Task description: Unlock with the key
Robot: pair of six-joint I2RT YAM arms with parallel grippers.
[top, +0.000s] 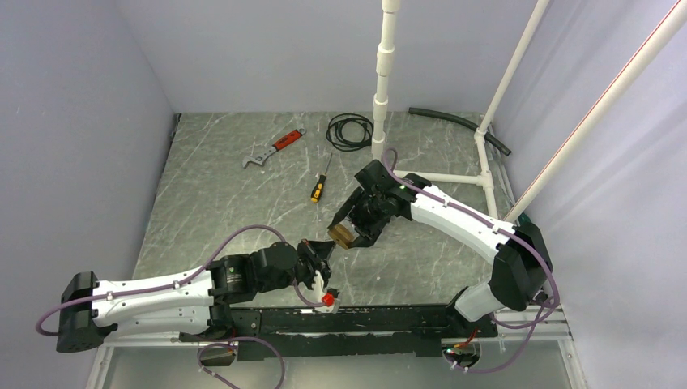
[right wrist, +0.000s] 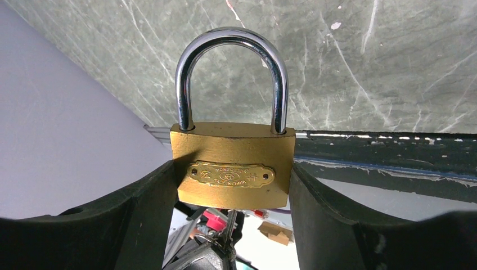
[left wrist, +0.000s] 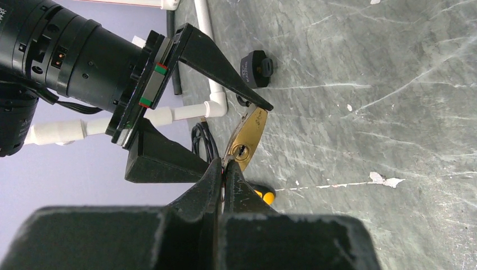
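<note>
**Padlock-and-key station: items on hand**

**Top view**
- Table (top: 227, 211), grey marbled top: 1.
- Arms: 2, meeting near the middle of the table.
- Padlock (top: 340, 236), brass: 1. It is off the table, clamped in the right gripper (top: 350, 227).
- Left gripper (top: 322, 253): 1, just beside the padlock on its near side.
- Wrench (top: 273, 149), red grip: 1, lying towards the far left.
- Screwdriver (top: 320, 188), yellow-and-black handle: 1, between the wrench and the padlock.
- Cable coil (top: 350, 131), black: 1, at the foot of the white pipe frame (top: 381, 81).
- Hose (top: 454, 120), black: 1, along the far edge.

**Left wrist view**
- Left claw: both fingers (left wrist: 239, 188) pressed tight together, their tips just beside the padlock's underside.
- Keyhole (left wrist: 241, 151): 1, in that underside, facing the tips.
- Right claw fingers: 2, one on each side of the brass body.
- Black cap (left wrist: 256, 68): 1, lying on the table, apart from the lock.

**Right wrist view**
- Padlock body: upright, nameplate towards the camera, gripped on both sides by the right claw's fingers (right wrist: 149, 208), which stand as wide as the body.
- Shackle (right wrist: 184, 90), chrome: 1, both legs seated in the body.
- Key (right wrist: 229, 220): 1, a thin blade just under the body, pinched in the left claw. How deep it sits cannot be told.
</note>
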